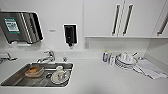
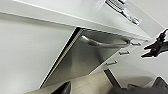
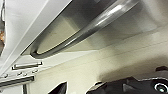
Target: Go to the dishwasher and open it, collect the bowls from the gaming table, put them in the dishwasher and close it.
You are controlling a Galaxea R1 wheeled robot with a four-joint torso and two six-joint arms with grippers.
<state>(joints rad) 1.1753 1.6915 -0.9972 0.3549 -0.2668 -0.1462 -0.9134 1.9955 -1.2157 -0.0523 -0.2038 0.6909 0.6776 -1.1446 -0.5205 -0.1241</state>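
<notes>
The head view looks down on a white countertop (image 1: 100, 77) with a stainless-steel sink (image 1: 15, 78) at its left; the sink holds an orange-tinted plastic container (image 1: 34, 71), a plate (image 1: 60, 78) and a white cup (image 1: 59, 70). A tap (image 1: 47, 57) stands behind the sink. On the wall above are a paper towel dispenser (image 1: 20, 26) and a dark soap dispenser (image 1: 70, 34); white upper cabinets (image 1: 105, 17) with vertical handles sit to the right. Further right on the counter are a small bottle (image 1: 105, 56), a stack of plates (image 1: 125, 62) carrying white cups, and a folded cloth (image 1: 150, 68). The dishwasher (image 2: 82, 60) is under the counter: the left wrist view shows its steel front with the bar handle (image 2: 105, 44), white drawers with small handles (image 2: 124, 52) beside it. The right wrist view shows the bar handle (image 3: 100, 22) close up against the steel front, above a pale floor (image 3: 105, 67). Both grippers look open in these views
</notes>
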